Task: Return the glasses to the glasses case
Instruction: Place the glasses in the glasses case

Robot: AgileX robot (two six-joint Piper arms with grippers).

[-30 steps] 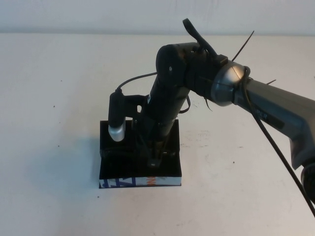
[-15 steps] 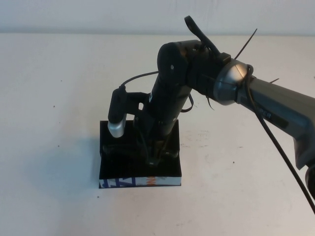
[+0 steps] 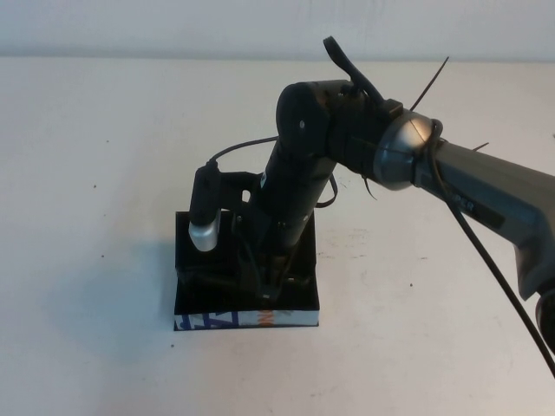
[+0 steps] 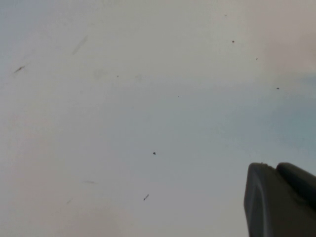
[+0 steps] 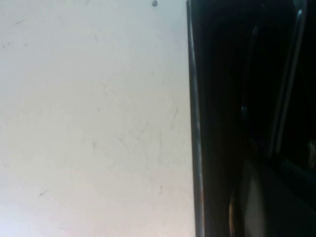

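We see the right arm (image 3: 451, 173) reaching in from the right and bending steeply down over the glasses case (image 3: 247, 319), a black open box sitting on the white counter (image 3: 95, 156) with its blue, white and orange printed front edge toward us. The right pincer (image 3: 270, 290) is lowered inside the case, near its front wall, and against the dark lining we cannot tell whether its fingers are spread or closed, nor whether they grip anything. The glasses (image 5: 291, 74) are hard to pick out from above; in the right wrist view we make out thin pale curved lines and a glint within the black interior, which look like parts of the frame lying in the case, right beside the case's straight edge (image 5: 193, 123) where it meets the bare counter (image 5: 89, 123). The silver-tipped wrist camera (image 3: 204, 227) hangs over the rear left part of the case. Compared with half a second ago, the arm's wrist has dropped slightly and the pincer tip sits a little deeper and closer to the front of the case; the case itself has not shifted. The left pincer (image 4: 281, 200) shows only as a dark corner in its own wrist view, above empty-looking pale counter (image 4: 123, 108), well apart from the case, and its opening cannot be judged.
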